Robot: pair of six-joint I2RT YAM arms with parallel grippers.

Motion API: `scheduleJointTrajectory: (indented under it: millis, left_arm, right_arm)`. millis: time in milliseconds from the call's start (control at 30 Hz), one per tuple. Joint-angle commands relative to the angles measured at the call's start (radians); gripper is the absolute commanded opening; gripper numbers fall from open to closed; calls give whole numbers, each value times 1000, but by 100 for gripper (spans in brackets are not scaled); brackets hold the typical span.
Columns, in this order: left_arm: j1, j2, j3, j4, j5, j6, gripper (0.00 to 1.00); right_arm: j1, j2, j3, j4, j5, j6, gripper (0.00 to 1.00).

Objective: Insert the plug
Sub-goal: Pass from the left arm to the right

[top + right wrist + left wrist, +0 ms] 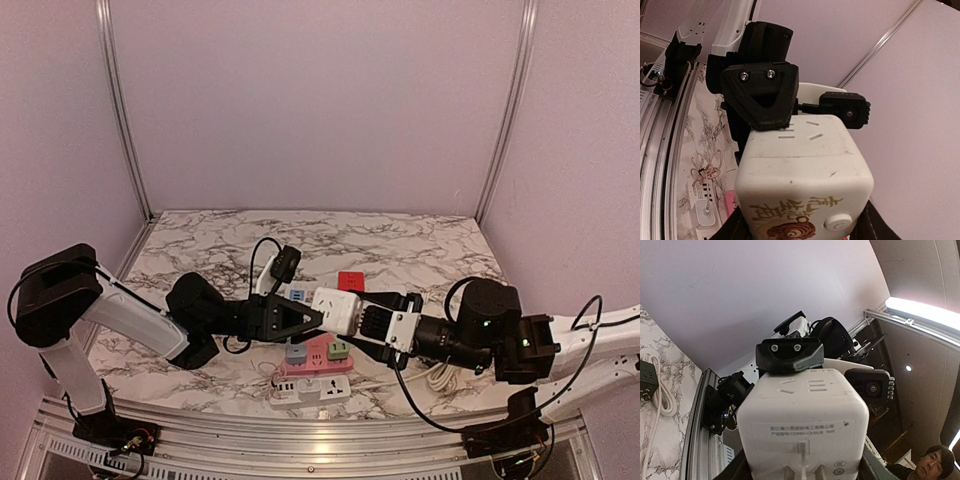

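A white cube adapter is held above the desk, between the left tool and the right tool, which are brought tip to tip over the middle of the marble. From above, the grip itself is seen between the dark bodies of both tools.

In the left wrist view the cube is seen wedged between that tool's own fingers, of which only dark slivers are shown at the bottom edge. The left tool is pinched on the cube's pronged end. The metal prongs are cut off by the frame, and the print on the label is too small to be read. The right tool's black finger is laid over the cube's far end.

In the right wrist view the arrangement is mirrored. That tool's fingers, again barely in frame, are pressed against the cube at the end bearing a round button and a half-cropped cartoon print. The left tool's triangular finger is laid over the far end, next to three slots. The cube's underside is shown in no view.

Below the tools, a pink power strip and a white power strip are partly covered, and their sockets cannot be counted. A red block is seen just beyond the cube.
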Motion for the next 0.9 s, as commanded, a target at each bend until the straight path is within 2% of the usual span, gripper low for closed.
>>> scheduleJointTrajectory:
  millis: [0,133,267,400,500,700,867]
  left_arm:
    - [-6,11,24,134,2,-1,0]
    - [-6,14,19,135,-1,-1,0]
    - [-6,10,10,136,-1,3,0]
    - [-5,9,3,136,-1,10,0]
    - [-5,11,0,137,-2,11,0]
    - [-4,9,-4,139,-1,17,0]
    - [4,12,-15,139,-4,17,0]
  right_arm:
    - [3,44,101,-62,-27,19,28]
    - [4,64,120,-66,-48,40,51]
    - [4,68,115,-44,-38,39,53]
    - [3,71,109,-27,-29,38,69]
    - [4,73,108,-23,-33,38,71]
    - [4,79,109,-27,-44,43,64]
    - [3,44,96,-9,-45,52,69]
